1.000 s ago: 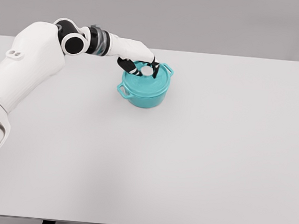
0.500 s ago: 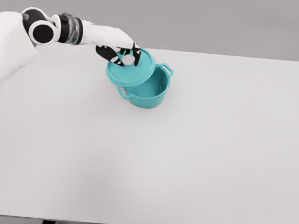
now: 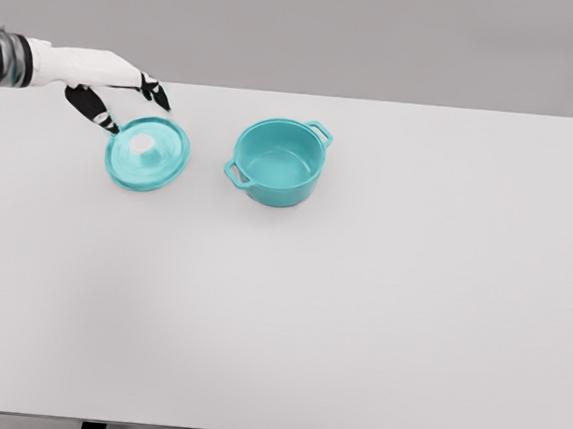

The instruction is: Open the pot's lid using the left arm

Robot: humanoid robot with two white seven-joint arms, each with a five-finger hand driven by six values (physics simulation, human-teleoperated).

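Left hand (image 3: 116,94) is released, fingers (image 3: 158,93) spread, gripping nothing. Teal lid (image 3: 148,152) lies flat on the tabletop (image 3: 378,313) just below the hand, white knob (image 3: 143,144) facing up; can't tell whether the lowest fingertip touches the rim. Pot (image 3: 278,162) stands open to the right of the hand, apart from the lid, bare interior visible, one side handle toward the hand, the other away.
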